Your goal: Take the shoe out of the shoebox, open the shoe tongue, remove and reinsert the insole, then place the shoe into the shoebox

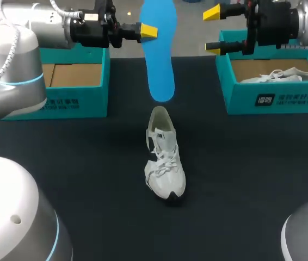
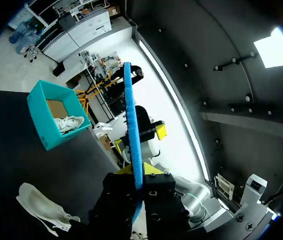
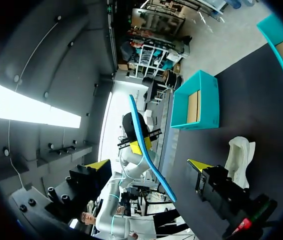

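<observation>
- Insole, a long flat blue foam piece (image 1: pixel 162 60), hangs upright over the heel end of the white lace-up trainer (image 1: pixel 165 163) standing on the black table (image 1: pixel 88 174). Its long axis is vertical and its lower tip is aimed at the trainer's opening.
- Left gripper (image 1: pixel 148 31) is clamped on the insole's upper part, so reinsertion likely falls to this arm.
- Right gripper (image 1: pixel 214 31) is spread wide and empty, up to the trainer's right.

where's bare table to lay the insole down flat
Bare table left of the shoe, in front of the empty shoebox; likewise right of it, before the other shoebox. Crowded around the shoe's heel, where the insole hangs.
</observation>
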Available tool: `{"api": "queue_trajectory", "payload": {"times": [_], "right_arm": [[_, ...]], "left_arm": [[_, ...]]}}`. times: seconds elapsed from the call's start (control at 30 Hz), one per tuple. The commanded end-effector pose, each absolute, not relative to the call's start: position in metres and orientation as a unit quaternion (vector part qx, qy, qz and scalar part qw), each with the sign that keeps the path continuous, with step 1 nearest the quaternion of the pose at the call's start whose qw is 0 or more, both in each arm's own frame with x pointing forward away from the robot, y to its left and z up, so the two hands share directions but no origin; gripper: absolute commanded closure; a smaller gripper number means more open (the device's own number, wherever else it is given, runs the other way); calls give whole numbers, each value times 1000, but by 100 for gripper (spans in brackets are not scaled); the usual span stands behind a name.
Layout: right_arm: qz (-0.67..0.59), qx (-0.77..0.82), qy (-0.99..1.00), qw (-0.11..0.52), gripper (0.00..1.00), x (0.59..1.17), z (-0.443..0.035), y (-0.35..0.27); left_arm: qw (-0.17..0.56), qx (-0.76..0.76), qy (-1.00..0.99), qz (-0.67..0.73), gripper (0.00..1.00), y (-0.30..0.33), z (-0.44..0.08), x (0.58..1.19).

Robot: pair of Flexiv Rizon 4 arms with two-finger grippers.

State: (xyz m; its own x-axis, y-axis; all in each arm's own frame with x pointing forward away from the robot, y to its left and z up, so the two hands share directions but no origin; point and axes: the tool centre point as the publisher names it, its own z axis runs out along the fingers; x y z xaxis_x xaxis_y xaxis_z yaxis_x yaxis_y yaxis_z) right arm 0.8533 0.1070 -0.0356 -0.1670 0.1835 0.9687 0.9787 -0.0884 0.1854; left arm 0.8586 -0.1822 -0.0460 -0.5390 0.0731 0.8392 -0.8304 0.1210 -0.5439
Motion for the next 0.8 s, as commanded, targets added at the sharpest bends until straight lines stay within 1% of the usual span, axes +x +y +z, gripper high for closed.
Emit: {"api": "queue_trajectory", "payload": {"times": [0.03, 0.27, 0.3, 0.43, 0.5, 0.53, 0.6, 0.67, 0.7, 0.8], "right_arm": [[-521, -522, -558, 381, 0, 855, -36, 109], [-521, -522, -558, 381, 0, 855, -36, 109], [-521, -522, -558, 381, 0, 855, -36, 109], [-521, -522, -558, 381, 0, 855, -36, 109], [-521, -522, -558, 381, 0, 855, -36, 109], [-521, -522, -558, 381, 0, 855, -36, 109], [-521, -522, -558, 381, 0, 855, -36, 109], [-521, -522, -558, 381, 0, 855, -36, 109], [-521, -522, -558, 381, 0, 855, -36, 109], [-521, -522, -558, 381, 0, 855, -36, 109]], "left_arm": [[333, 271, -661, 615, 100, -182, -43, 854], [333, 271, -661, 615, 100, -182, -43, 854], [302, 238, -683, 621, 100, -182, -44, 854], [222, 130, -685, 682, 100, -179, -44, 859], [219, 100, -670, 702, 100, -179, -40, 858], [201, 84, -669, 711, 100, -179, -39, 858], [113, 5, -706, 699, 100, -181, -41, 858], [77, -26, -705, 704, 100, -182, -43, 858], [-8, -79, -698, 712, 100, -183, -45, 859], [-8, -79, -698, 712, 100, -183, -45, 859]]}}
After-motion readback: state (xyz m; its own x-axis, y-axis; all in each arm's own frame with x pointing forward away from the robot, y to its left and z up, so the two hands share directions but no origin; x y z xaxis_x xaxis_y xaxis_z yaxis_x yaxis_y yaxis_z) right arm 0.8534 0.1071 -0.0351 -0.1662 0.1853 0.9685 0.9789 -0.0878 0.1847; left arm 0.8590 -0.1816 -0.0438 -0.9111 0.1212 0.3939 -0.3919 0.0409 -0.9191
